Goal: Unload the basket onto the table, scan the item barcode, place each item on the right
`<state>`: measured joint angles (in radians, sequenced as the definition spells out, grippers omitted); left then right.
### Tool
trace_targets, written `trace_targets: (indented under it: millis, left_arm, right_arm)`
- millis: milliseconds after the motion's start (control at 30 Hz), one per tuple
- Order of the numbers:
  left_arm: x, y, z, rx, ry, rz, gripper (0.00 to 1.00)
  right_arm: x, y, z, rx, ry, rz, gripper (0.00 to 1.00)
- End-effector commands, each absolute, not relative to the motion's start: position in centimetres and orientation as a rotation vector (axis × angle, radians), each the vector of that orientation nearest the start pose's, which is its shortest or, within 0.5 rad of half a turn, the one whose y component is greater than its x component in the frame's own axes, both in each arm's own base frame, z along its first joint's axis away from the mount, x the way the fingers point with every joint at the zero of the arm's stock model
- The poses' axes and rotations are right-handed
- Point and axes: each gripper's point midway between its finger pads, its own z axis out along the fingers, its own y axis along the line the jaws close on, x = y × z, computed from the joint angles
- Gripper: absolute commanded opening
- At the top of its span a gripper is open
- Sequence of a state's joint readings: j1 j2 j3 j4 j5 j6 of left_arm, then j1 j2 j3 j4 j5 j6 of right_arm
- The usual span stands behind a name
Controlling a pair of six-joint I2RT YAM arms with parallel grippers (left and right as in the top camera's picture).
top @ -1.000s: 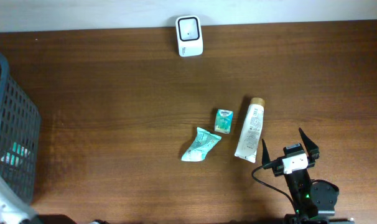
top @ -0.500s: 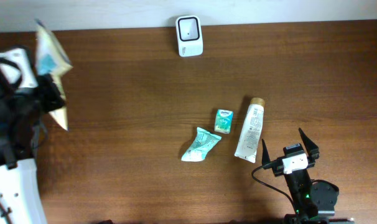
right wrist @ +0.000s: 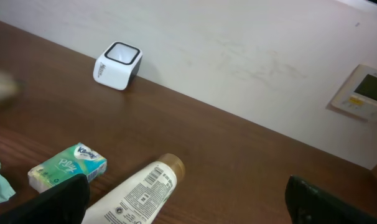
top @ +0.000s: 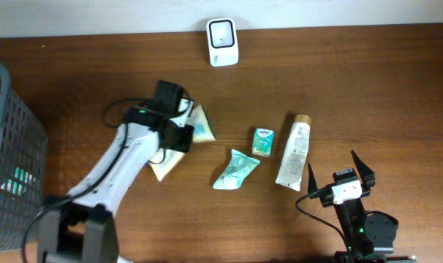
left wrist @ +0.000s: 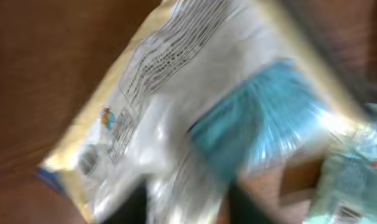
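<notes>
Left claw [top: 183,124] swung in from left edge w/ pouch [top: 202,126] (grip unclear, blurry); right claw [top: 334,170] spread wide.

Overhead we look straight down; right wrist skims low toward the shared scanner [right wrist: 117,65]; left wrist hugs a packet [left wrist: 176,106].

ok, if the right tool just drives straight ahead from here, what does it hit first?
Probably the tube: it lies just ahead of the right tool, outside the open fingers near the left one. Past it, only bare table up to the wall; depth is hard to judge.
</notes>
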<state>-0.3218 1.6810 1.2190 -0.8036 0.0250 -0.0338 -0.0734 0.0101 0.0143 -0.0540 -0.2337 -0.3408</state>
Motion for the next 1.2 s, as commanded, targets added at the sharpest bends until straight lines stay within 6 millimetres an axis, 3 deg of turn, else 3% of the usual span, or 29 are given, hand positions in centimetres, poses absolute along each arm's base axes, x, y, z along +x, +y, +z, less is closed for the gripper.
trace_targets:
  millis: [0, 67, 133, 233, 267, 400, 433, 467, 533, 600, 667, 700, 800, 900, 1000, 1167]
  left_arm:
    - [35.0, -13.9, 7.5, 0.48, 2.803, -0.143, 0.99]
    - [36.1, -15.2, 9.0, 0.481, 2.735, -0.194, 0.99]
    - [37.7, -15.5, 12.0, 0.465, 2.649, -0.203, 0.99]
    - [40.8, -14.2, 19.8, 0.379, 2.462, -0.176, 0.99]
    - [42.0, -12.2, 24.4, 0.356, 2.35, -0.109, 0.99]
    - [42.2, -5.1, 31.4, 0.122, 2.214, 0.025, 0.99]
    - [41.7, -2.1, 33.3, -0.017, 2.174, 0.051, 0.99]
    - [40.4, 2.6, 35.3, -0.223, 2.112, 0.086, 0.99]
    - [37.6, 9.0, 36.8, -0.502, 2.04, 0.136, 0.99]
    - [34.0, 15.7, 36.2, -0.777, 1.999, 0.238, 0.98]
    - [30.8, 20.5, 34.3, -1.01, 1.977, 0.355, 1.0]
    - [29.0, 23.3, 32.3, -1.123, 1.981, 0.403, 0.99]
    - [26.7, 27.7, 28.0, -1.333, 1.976, 0.412, 0.99]
    - [25.5, 31.8, 21.8, -1.503, 2.053, 0.411, 0.99]
    - [24.8, 33.6, 16.5, -1.596, 2.161, 0.39, 0.99]
    - [24.7, 33.2, 10.4, -1.614, 2.359, 0.313, 0.99]
  right_arm:
    - [24.4, 2.0, 16.3, -0.383, 1.576, -0.132, 0.99]
    - [24.4, 2.0, 16.3, -0.383, 1.576, -0.132, 0.99]
    - [24.4, 2.0, 16.3, -0.383, 1.576, -0.132, 0.99]
    - [24.4, 2.0, 16.3, -0.383, 1.576, -0.132, 0.99]
    - [24.4, 2.0, 16.3, -0.383, 1.576, -0.132, 0.99]
    - [24.4, 2.0, 16.3, -0.383, 1.576, -0.132, 0.99]
    - [24.4, 2.0, 16.3, -0.383, 1.576, -0.132, 0.99]
    - [24.4, 2.0, 16.3, -0.383, 1.576, -0.132, 0.99]
    - [24.4, 2.0, 16.3, -0.383, 1.576, -0.132, 0.99]
    - [24.4, 2.0, 16.3, -0.383, 1.576, -0.132, 0.99]
    - [24.4, 2.0, 16.3, -0.383, 1.576, -0.132, 0.99]
    - [24.4, 2.0, 16.3, -0.383, 1.576, -0.132, 0.99]
    - [24.4, 2.0, 16.3, -0.383, 1.576, -0.132, 0.99]
    - [24.4, 2.0, 16.3, -0.383, 1.576, -0.132, 0.98]
    - [24.4, 2.0, 16.3, -0.383, 1.576, -0.132, 0.99]
    - [24.4, 2.0, 16.3, -0.383, 1.576, -0.132, 0.99]
